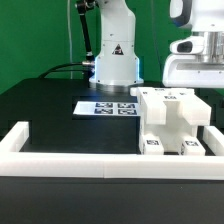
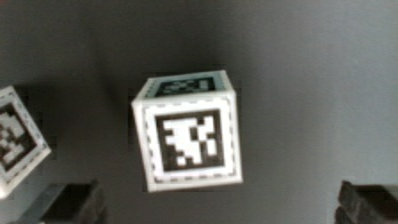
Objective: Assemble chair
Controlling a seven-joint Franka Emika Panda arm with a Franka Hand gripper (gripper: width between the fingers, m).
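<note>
The chair pieces (image 1: 170, 120) are chunky white blocks with small black-and-white tags, grouped at the exterior view's right against the white border rail. My gripper (image 1: 196, 80) hangs behind them, apart from them. In the wrist view one white tagged block (image 2: 189, 135) lies on the dark table ahead of my gripper (image 2: 217, 205), and the tagged edge of another piece (image 2: 15, 135) shows at the frame's side. My two dark fingertips (image 2: 71, 203) stand wide apart with nothing between them.
The marker board (image 1: 108, 107) lies flat on the black table in front of the robot base (image 1: 115, 65). A long white border rail (image 1: 80, 160) runs along the table's near side and turns back at the exterior view's left.
</note>
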